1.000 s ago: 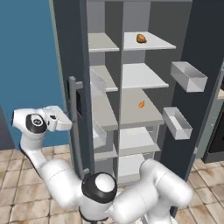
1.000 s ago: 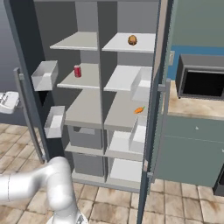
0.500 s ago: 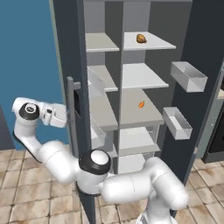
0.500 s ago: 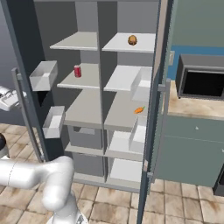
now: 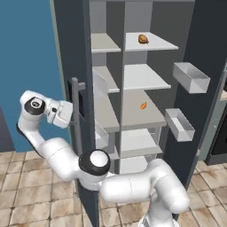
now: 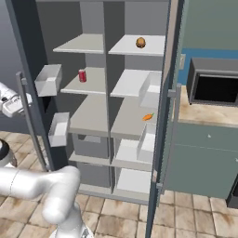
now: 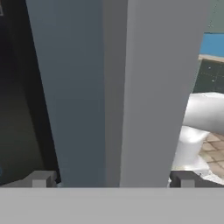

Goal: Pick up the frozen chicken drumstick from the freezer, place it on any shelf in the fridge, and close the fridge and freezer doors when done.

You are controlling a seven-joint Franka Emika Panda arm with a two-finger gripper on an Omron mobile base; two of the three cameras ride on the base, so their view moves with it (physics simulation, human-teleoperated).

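Your end effector (image 5: 73,111) is spread wide at the freezer door's handle (image 5: 76,116), a finger (image 7: 41,178) on each side of the bar, not clamping it. The drumstick (image 5: 142,39) sits on the fridge's top shelf (image 5: 155,43); both doors stand open.

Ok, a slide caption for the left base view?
Open pincer at the left door's handle, both doors open, drumstick on the top right shelf.
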